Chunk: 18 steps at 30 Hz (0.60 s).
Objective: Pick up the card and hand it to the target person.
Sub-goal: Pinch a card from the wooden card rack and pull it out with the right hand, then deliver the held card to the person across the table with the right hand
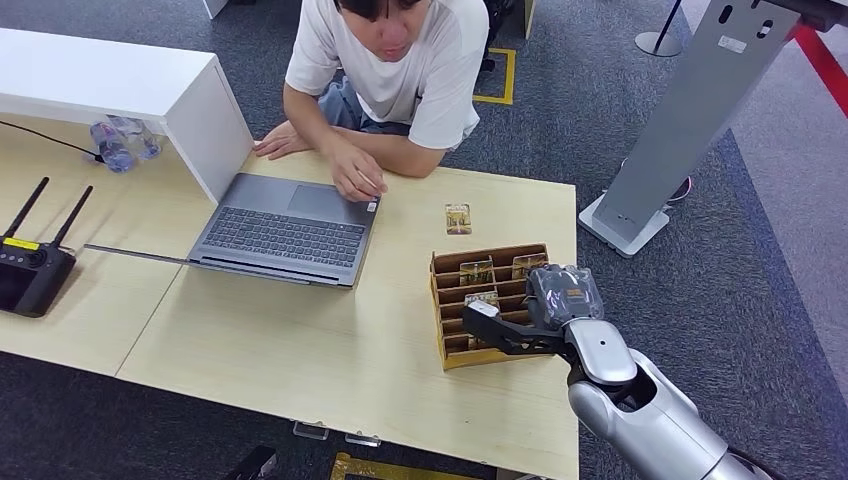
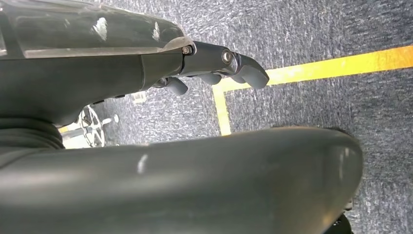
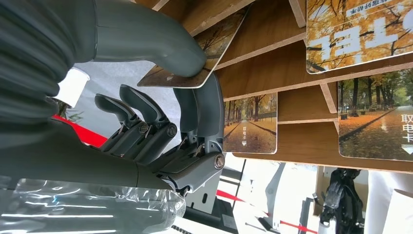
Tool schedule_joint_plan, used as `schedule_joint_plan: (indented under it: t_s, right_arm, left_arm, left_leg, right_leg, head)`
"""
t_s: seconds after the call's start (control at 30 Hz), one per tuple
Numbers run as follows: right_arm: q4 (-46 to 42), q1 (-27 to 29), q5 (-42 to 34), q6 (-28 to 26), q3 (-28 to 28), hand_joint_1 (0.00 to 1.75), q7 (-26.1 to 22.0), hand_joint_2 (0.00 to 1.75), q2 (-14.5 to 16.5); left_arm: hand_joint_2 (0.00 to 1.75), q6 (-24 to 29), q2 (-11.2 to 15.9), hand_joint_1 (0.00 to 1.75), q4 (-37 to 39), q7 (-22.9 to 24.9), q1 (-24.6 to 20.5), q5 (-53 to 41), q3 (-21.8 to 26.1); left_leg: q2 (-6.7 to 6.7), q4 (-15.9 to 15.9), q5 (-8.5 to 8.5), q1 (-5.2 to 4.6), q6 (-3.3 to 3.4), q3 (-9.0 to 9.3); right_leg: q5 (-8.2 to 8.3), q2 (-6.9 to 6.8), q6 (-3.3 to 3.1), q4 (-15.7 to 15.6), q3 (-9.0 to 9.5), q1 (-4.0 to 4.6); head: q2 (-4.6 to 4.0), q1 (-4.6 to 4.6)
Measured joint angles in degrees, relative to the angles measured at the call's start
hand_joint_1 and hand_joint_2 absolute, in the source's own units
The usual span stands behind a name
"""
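Silver right arm (image 1: 640,405) with a plastic-wrapped wrist; grey ribbed cover, thick grey thumb (image 3: 146,36), dark screwed fingers (image 3: 146,109).

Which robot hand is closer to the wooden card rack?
Right. The right hand is at the wooden card rack, pinching a card in it. The left hand hangs over the carpet.

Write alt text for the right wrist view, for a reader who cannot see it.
The robot's right hand pinches a card printed with autumn trees between its thick grey thumb and dark fingers, at the edge of a wooden card rack. More cards with the same autumn print sit in the rack's other slots.
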Motion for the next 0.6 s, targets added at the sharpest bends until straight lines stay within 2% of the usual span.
schedule_joint_plan:
  t_s: [0.3,0.6]
  right_arm:
    - [-2.32,-0.19,-0.20,-0.15,-0.43,1.75,1.31,1.75,-0.45]
    - [-15.05,-3.56,3.07,-0.84,-3.86,1.75,4.87,1.75,-3.48]
  left_arm:
    - [0.00,0.26,0.10,0.00,0.01,-0.17,0.03,0.38,-0.02]
    - [0.00,0.35,0.12,0.00,0.00,-0.17,0.11,0.53,-0.03]
  left_leg:
    - [0.00,0.01,0.00,0.00,0.00,-0.01]
    - [0.01,0.01,0.00,0.00,0.00,0.02]
  right_leg:
    - [0.00,0.00,0.00,0.00,-0.01,0.00]
    - [0.00,0.02,0.00,0.00,-0.01,0.00]
  head:
    - [0.00,-0.01]
    - [0.00,0.00]
